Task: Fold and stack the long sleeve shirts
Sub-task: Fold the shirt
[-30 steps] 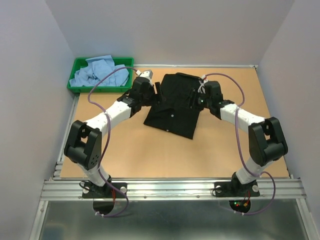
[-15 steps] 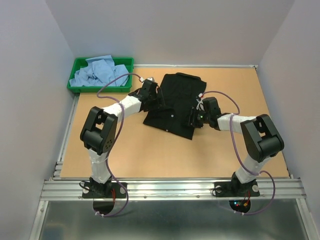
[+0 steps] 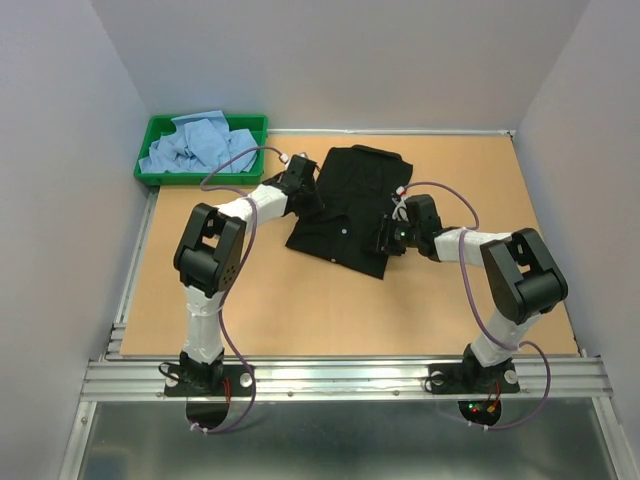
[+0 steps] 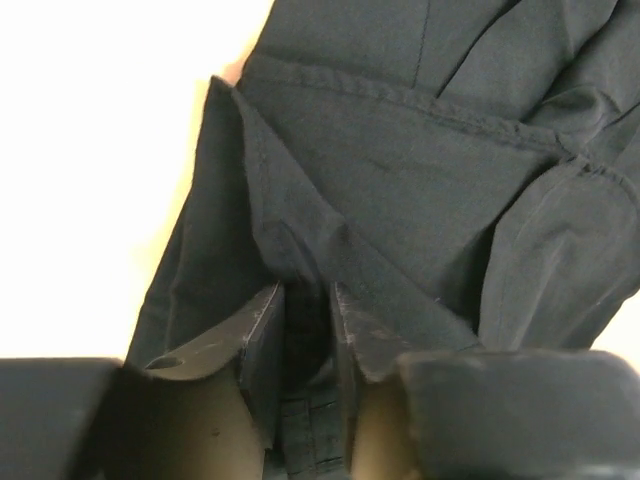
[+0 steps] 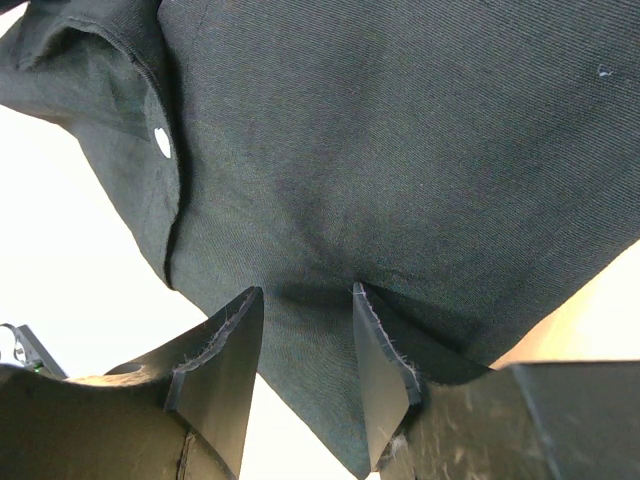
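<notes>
The black shirt [image 3: 350,205] is laid partly folded at the middle of the table [image 3: 300,310], towards its far side, with its collar end away from the arm bases. Bare board is seen on every side of it: a wide band towards the bases, a broad stretch to the right, and a narrower strip along the far edge. To the left, the green tray [image 3: 205,119] is set over the far corner of the board, well apart from the shirt, and the light blue shirts [image 3: 195,148] are heaped in it.

The left gripper [image 4: 306,292] is closed narrowly on a raised ridge of cloth at the shirt's left edge. The right gripper [image 5: 306,292] is part open over the cloth by the near right corner, and the cloth is flat beneath its fingers.

Since a second ago, the right gripper has been brought from the shirt's far right side down to this near corner; the left arm's elbow has been swung inward, and the shirt's outline is little changed
</notes>
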